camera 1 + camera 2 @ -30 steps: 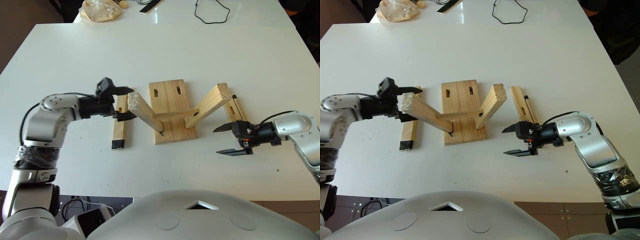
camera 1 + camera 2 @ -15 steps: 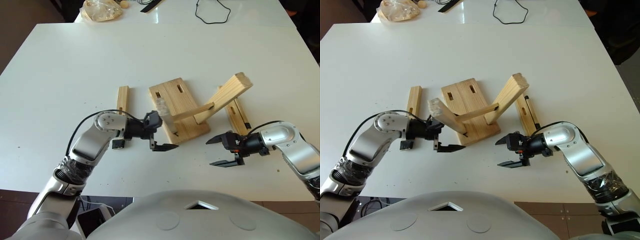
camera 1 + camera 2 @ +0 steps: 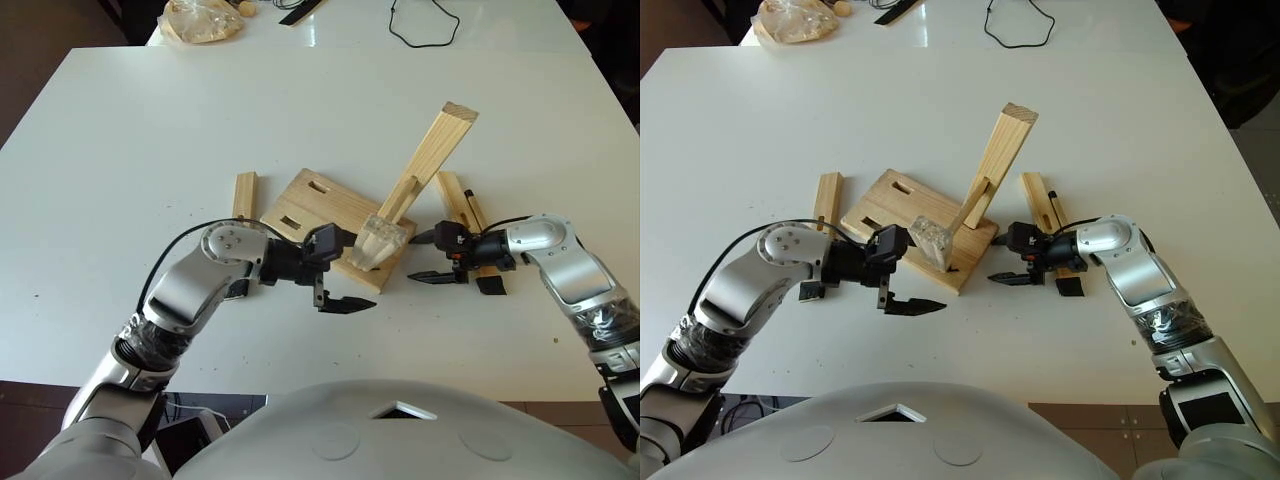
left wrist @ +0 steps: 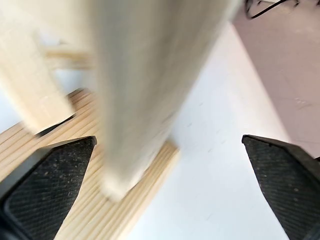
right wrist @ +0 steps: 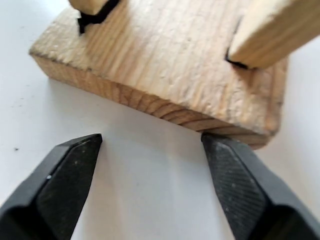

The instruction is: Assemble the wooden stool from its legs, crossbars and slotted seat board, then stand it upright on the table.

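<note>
The slotted seat board (image 3: 305,215) lies flat and turned at an angle. Two legs joined by a crossbar stand in its slots: one leg (image 3: 436,150) points up and away, the other leg's end (image 3: 380,240) faces me. My left gripper (image 3: 350,272) is open at the board's near corner, with that nearer leg (image 4: 150,75) between its spread fingers (image 4: 45,175). My right gripper (image 3: 413,259) is open at the board's right edge (image 5: 170,70), fingers (image 5: 240,185) apart and holding nothing. One loose leg (image 3: 243,195) lies left of the board, another loose leg (image 3: 452,195) to its right.
A thin wooden crossbar with black ends (image 3: 471,207) lies beside the right loose leg. At the far end are a clear plastic bag (image 3: 200,20) and a black cable (image 3: 425,25). White tabletop (image 3: 150,120) lies open on the left and behind.
The board with its leg frame has turned, and the far leg now stands steeper. My left gripper slid right along the near edge. My right gripper moved up to the board's right edge.
</note>
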### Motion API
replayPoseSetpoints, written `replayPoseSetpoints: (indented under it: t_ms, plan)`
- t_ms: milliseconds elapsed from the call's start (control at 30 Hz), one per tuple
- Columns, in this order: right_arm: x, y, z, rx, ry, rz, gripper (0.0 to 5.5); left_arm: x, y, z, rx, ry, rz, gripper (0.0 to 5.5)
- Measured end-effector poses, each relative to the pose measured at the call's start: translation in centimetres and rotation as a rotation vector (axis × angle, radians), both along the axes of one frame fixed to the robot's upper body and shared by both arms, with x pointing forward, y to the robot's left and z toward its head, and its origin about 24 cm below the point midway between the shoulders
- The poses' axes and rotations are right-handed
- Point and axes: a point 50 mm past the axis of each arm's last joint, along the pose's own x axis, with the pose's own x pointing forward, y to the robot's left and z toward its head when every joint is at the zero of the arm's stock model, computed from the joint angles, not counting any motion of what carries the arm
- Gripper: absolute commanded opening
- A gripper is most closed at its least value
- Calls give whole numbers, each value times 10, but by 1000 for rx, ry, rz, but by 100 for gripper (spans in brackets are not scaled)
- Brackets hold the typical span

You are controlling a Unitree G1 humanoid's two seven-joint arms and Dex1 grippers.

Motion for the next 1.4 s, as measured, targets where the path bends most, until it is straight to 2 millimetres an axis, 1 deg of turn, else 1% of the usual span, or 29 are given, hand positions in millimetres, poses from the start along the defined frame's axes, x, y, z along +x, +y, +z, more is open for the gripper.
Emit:
replayPoseSetpoints:
  t_ms: [100,133,200,233,300,367,433,467,533,633,667,733,867,1067,1233,1367,1400]
  plan:
    - [-4,-3,1,-12,-17,25,367,13,21,8,63,-54,5,540]
    - [-9,-5,1,-25,-22,49,367,18,30,11,83,-68,14,540]
    - [-16,-5,1,-34,-20,89,367,28,40,16,91,-86,39,540]
    - [-21,-4,1,-36,-14,115,367,37,44,18,90,-102,64,540]
    - [-30,0,1,-25,-5,160,367,65,58,24,103,-183,180,540]
    - [-37,4,1,-10,0,185,367,91,64,29,90,-273,297,540]
    - [-42,8,0,-2,6,204,367,112,64,31,76,-360,387,540]
    - [-45,11,-1,4,11,219,367,123,61,29,87,-421,422,540]
    - [-50,16,-2,13,20,248,367,132,58,17,145,-506,423,540]
    - [-60,25,-2,24,43,290,367,132,54,-14,253,-570,352,540]
    - [-63,28,-3,32,57,301,367,131,54,-22,257,-594,345,540]
    - [-66,32,-3,37,69,314,367,134,52,-22,275,-657,309,540]
    - [-68,38,-4,49,83,316,367,136,50,-22,311,-716,253,540]
    - [-66,53,-7,95,85,238,367,135,56,-21,333,-669,205,540]
    - [-81,61,-10,116,119,256,367,133,60,-22,332,-654,191,540]
    - [-77,63,-11,126,99,225,367,127,64,-23,316,-624,175,540]
    - [-75,63,-11,130,91,220,367,124,68,-22,309,-606,176,540]
